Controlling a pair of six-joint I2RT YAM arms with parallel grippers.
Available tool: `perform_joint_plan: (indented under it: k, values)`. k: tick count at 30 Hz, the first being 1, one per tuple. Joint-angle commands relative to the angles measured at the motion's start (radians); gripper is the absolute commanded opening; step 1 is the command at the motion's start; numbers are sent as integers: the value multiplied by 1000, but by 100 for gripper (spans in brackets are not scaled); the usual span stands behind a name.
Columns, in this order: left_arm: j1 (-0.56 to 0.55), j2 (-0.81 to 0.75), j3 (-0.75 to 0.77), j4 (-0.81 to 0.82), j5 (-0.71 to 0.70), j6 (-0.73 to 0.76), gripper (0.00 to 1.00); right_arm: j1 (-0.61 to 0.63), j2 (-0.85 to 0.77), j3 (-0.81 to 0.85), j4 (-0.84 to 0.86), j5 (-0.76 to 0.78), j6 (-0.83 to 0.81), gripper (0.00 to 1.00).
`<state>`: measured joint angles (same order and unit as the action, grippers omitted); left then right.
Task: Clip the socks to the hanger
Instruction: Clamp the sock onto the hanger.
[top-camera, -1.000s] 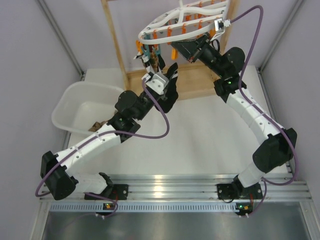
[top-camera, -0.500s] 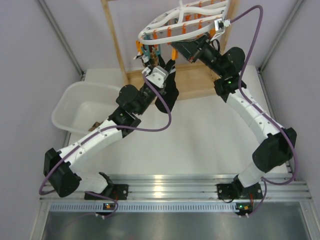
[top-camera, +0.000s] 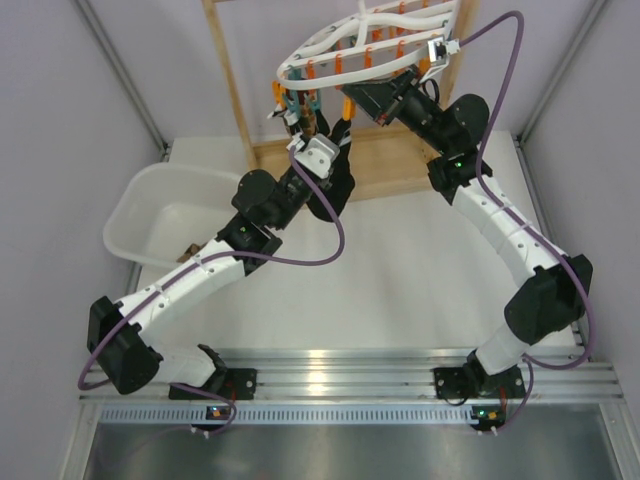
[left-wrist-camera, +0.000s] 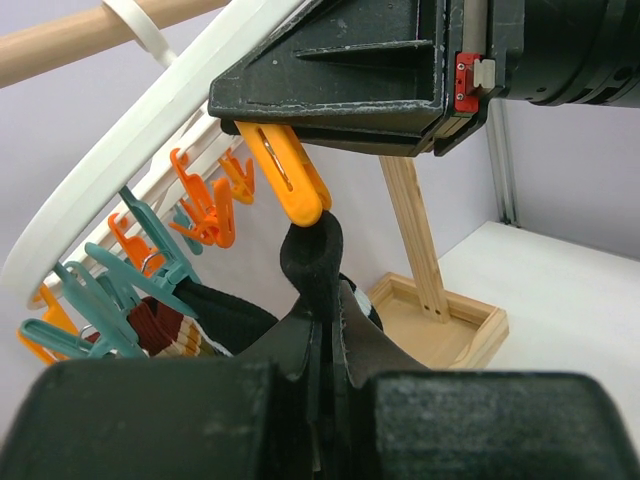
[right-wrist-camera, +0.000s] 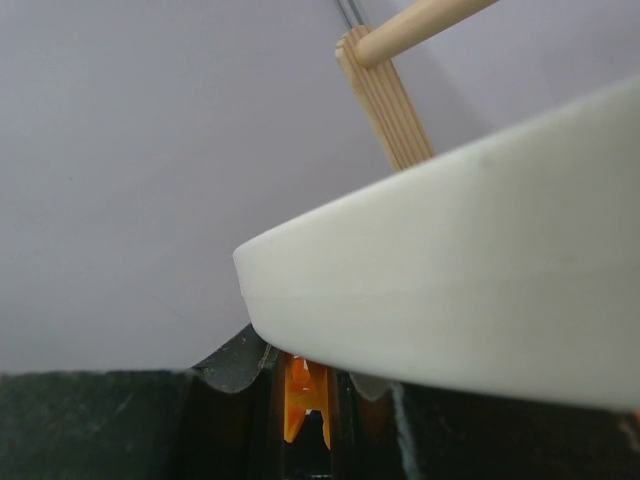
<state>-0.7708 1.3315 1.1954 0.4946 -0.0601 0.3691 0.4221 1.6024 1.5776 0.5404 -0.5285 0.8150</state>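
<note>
1. My left jaws are pinched tight on a black sock (left-wrist-camera: 312, 255), raised over the bench's (top-camera: 400, 270) far edge.
2. The sock's folded top touches the tip of an orange peg (left-wrist-camera: 290, 180). I can't tell if it's bitten.
3. My right jaws are narrow, squeezing that peg under the hanger (left-wrist-camera: 130, 130) rim.
4. Step in hand: clipping. Next I'd feed the fold into the peg's mouth, release the peg, then drop the sock.

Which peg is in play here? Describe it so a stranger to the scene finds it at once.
Find the white oval hanger at the wooden stand and look along its dangling pegs. The orange peg in play is the one pinched in the right hand, its lower tip meeting the black sock that the left hand holds up; no hand touches the rest.
</note>
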Motion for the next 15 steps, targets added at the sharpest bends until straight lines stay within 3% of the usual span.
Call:
perform_joint_plan:
  k: [1, 15]
  values:
    - [4, -6, 32, 76, -20, 17, 0, -8, 21, 33, 1, -1, -10, 0]
    - [2, -9, 52, 99, 34, 21, 0, -9, 11, 12, -5, 21, -48, 0]
